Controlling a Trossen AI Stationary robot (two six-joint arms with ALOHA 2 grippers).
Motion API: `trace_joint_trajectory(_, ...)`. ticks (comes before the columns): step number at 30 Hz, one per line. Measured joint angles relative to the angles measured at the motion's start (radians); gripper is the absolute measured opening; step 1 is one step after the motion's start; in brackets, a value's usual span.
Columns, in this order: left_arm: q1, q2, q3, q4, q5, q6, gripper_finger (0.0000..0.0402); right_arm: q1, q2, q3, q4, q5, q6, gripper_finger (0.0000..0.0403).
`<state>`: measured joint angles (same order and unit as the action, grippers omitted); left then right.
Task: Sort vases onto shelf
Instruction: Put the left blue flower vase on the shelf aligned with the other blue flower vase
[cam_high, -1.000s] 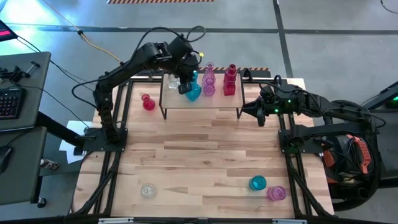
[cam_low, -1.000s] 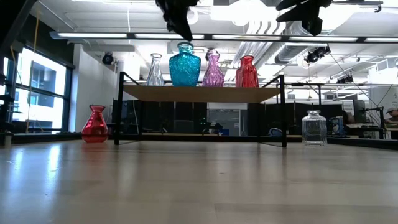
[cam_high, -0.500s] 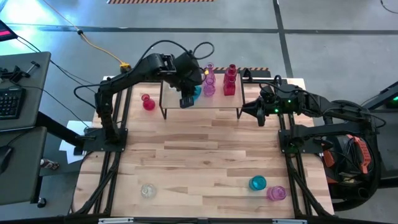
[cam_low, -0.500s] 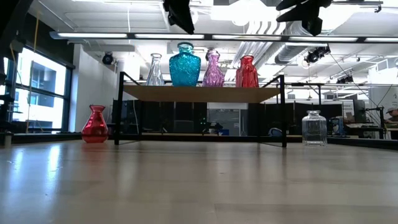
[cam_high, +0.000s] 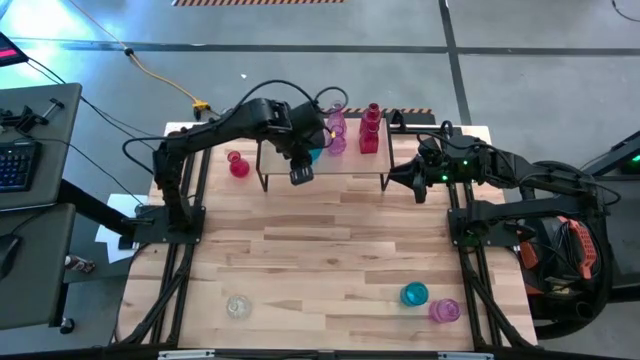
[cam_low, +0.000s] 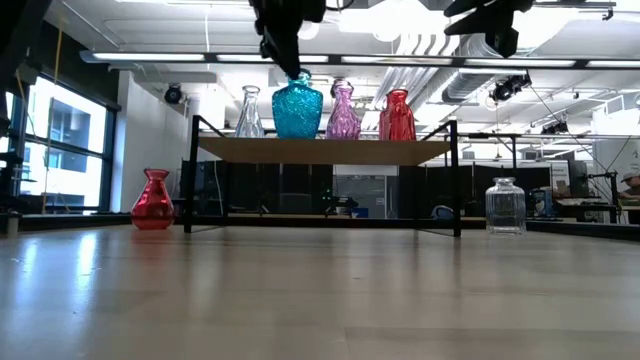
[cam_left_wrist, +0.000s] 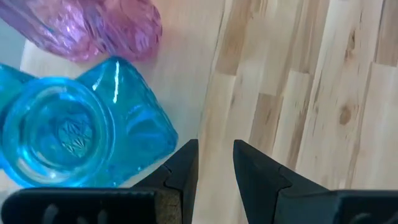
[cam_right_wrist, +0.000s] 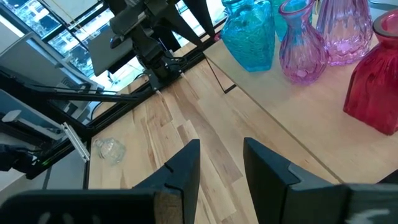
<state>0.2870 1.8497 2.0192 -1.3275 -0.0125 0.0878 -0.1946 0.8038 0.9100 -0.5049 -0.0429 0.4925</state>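
Note:
The shelf stands at the table's far side. On its top stand a clear vase, a teal vase, a pink vase and a red vase, each upright on its base. My left gripper hangs above the shelf's near edge, pointing steeply down. It is narrowly open, with nothing between its fingers. The teal vase is just beyond it. My right gripper waits beside the shelf's right end, open and holding nothing.
A red vase stands on the table left of the shelf, and a clear jar to its right. Near the table's front edge are a clear vase, a teal vase and a pink vase. Bare wood lies between.
My left gripper has drawn back from the teal vase toward the table's near edge, sinking a little and turning, and now hangs over the shelf's front edge. The vases on the shelf have stayed in place.

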Motion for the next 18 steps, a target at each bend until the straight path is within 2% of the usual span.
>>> trace_joint_trajectory(18, 0.021, -0.001, -0.012, 0.026, -0.024, 0.037, 0.0092, 0.0, 0.0, 0.0, 0.0, 0.001, 0.003, 0.0103)
